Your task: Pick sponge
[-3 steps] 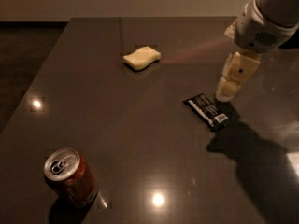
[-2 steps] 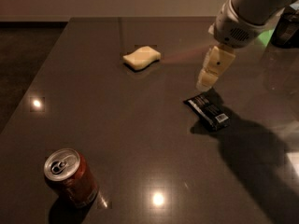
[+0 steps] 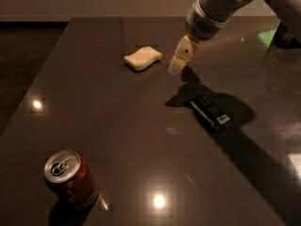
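The sponge (image 3: 142, 58) is a pale yellow block with wavy sides, lying flat on the dark table (image 3: 117, 126) toward the back, left of centre. My gripper (image 3: 178, 65) hangs from the arm that comes in from the upper right. Its cream fingers point down, just right of the sponge and a little above the table, not touching it.
A black wrapped snack bar (image 3: 210, 112) lies on the table right of centre, in the arm's shadow. A red soda can (image 3: 70, 178) stands at the front left. The table's left edge runs diagonally from the back to the front left.
The gripper has moved left and toward the back, from above the snack bar to just beside the sponge. The sponge, bar and can have not moved.
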